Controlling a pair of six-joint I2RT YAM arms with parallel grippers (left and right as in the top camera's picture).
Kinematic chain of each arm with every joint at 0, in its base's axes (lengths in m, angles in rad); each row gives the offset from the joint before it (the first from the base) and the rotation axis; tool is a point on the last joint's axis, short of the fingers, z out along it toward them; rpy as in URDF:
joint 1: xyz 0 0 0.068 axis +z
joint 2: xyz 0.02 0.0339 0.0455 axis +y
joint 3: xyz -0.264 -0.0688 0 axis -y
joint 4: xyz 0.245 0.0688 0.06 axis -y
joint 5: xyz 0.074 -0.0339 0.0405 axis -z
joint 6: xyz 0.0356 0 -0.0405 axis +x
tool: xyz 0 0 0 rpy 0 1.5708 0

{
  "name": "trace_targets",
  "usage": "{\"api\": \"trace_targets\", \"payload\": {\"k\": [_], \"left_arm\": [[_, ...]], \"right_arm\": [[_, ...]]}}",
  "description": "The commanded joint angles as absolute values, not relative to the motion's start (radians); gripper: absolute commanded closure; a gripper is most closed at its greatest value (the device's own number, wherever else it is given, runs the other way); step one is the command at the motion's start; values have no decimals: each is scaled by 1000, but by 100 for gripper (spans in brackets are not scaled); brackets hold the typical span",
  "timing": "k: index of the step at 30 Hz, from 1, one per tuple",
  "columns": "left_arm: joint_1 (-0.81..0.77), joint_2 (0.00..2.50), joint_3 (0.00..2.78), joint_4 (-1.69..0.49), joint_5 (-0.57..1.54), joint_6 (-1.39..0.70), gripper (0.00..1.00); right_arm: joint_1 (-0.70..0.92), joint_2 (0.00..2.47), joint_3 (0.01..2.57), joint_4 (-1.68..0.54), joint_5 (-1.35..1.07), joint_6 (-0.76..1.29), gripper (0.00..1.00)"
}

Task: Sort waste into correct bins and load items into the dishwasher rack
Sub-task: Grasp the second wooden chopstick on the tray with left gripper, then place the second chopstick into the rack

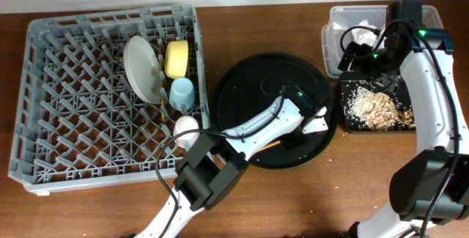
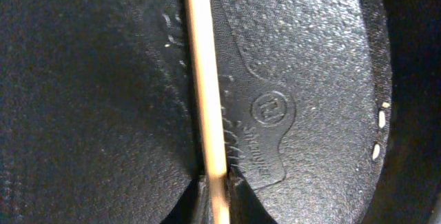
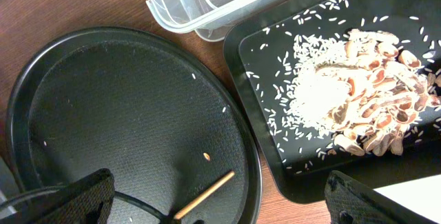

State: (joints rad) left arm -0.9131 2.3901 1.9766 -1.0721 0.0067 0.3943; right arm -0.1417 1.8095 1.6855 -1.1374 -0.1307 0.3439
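Note:
A thin wooden stick (image 2: 203, 79) lies on the black round tray (image 1: 249, 84). My left gripper (image 1: 297, 128) is low on the tray's right part and shut on the stick's end (image 2: 217, 196). The stick also shows in the right wrist view (image 3: 204, 195). My right gripper (image 1: 359, 51) is open and empty (image 3: 220, 193), held above the gap between the clear bin (image 1: 331, 33) and the black rectangular tray (image 1: 350, 121). That tray holds rice and nut shells (image 3: 344, 93). The grey dishwasher rack (image 1: 44, 121) stands at the left.
In the rack stand a white plate (image 1: 139, 66), a yellow cup (image 1: 176, 58) and a blue cup (image 1: 182, 93); a white round item (image 1: 186, 126) sits at its right edge. The clear bin holds white waste (image 1: 363, 31). A few grains lie on the round tray (image 3: 206, 156).

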Motion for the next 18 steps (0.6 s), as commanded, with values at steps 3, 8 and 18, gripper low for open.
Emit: {"api": "trace_targets", "payload": {"k": [3,8,18], "left_arm": [[-996,2433,1988,-1077,-80,398,99],[-928,2433,2157,-1230,-67,398,99],[-480,2432,2528,-1482,90,51,99]], "right_arm": [[-145,1804,1687,-1144,-119,345,2],[-145,1804,1687,-1149,-119,345,2],[-145,1804,1687,-1144,-119,345,2]]}}
